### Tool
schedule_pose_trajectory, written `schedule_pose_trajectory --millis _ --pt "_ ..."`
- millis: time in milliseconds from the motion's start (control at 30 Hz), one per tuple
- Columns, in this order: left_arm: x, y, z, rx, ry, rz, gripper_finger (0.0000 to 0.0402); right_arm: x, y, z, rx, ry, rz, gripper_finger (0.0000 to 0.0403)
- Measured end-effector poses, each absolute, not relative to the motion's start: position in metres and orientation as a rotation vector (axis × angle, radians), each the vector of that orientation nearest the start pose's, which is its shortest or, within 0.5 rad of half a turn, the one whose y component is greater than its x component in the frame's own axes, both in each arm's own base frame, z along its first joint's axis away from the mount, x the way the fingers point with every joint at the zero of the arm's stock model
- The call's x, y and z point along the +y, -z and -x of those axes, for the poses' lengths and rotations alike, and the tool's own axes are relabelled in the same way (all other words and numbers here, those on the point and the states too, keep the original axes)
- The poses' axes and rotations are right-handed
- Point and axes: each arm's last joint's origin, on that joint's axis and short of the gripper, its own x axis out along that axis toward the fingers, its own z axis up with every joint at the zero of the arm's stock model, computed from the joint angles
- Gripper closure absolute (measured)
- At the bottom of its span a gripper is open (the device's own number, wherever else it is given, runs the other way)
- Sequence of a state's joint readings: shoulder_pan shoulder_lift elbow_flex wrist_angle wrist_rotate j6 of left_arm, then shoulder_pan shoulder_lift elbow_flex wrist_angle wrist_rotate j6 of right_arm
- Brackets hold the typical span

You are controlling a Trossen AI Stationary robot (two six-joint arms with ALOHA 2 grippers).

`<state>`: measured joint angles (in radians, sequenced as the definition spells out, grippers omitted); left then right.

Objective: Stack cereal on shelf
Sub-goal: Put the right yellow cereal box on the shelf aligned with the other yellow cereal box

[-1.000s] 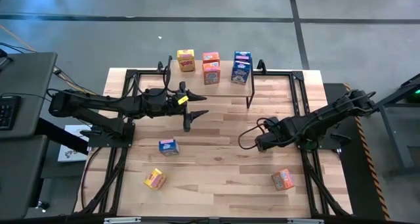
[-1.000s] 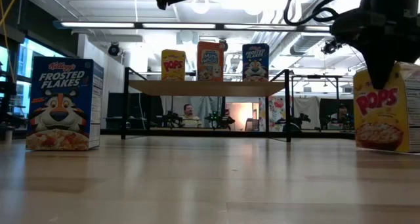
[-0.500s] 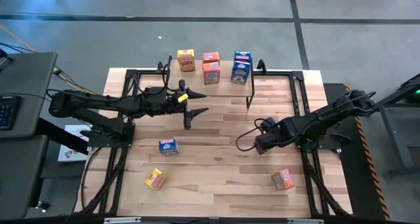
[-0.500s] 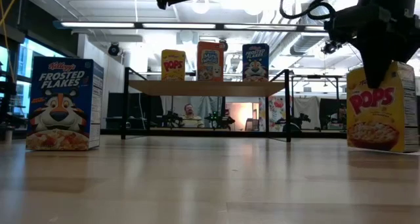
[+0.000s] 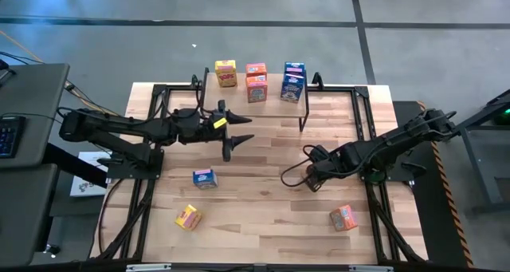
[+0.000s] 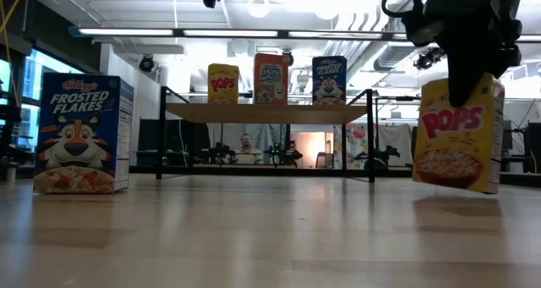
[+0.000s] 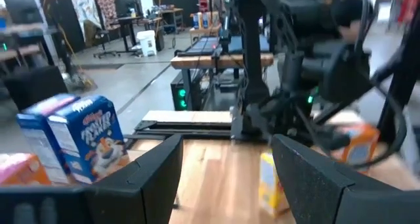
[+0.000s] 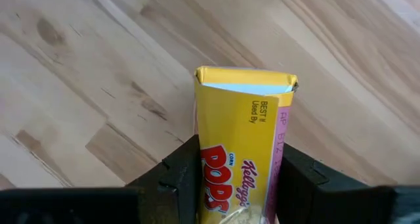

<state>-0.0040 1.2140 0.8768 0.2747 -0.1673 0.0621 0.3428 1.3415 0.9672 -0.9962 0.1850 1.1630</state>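
1. The yellow Pops box (image 6: pixel 457 133) hung tilted just above the counter (image 5: pixel 263 200), well apart from the shelf (image 6: pixel 270 112).
2. I judged I must lift it higher and level it before the shelf.
3. My right claw (image 8: pixel 239 168) was closed on its sides.
4. My left claw (image 5: pixel 237 131) waited near the shelf, fingers apart, empty.

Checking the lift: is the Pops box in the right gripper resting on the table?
No, the Pops box hangs tilted in the right gripper, clear of the table.
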Motion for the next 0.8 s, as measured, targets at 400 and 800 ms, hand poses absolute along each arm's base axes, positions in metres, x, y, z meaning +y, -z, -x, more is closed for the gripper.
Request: schedule_pose_trajectory --millis 400,800 --pt "0.0009 -0.3221 -0.2752 0.037 -0.123 0.108 0.0176 0.0714 -0.2327 -0.2178 1.199 0.586 -0.542 0.0263" --pt "0.0062 -0.325 -0.2746 -0.007 -0.251 0.171 0.0176 0.0687 -0.233 -0.2187 1.193 0.568 -0.476 0.0263"
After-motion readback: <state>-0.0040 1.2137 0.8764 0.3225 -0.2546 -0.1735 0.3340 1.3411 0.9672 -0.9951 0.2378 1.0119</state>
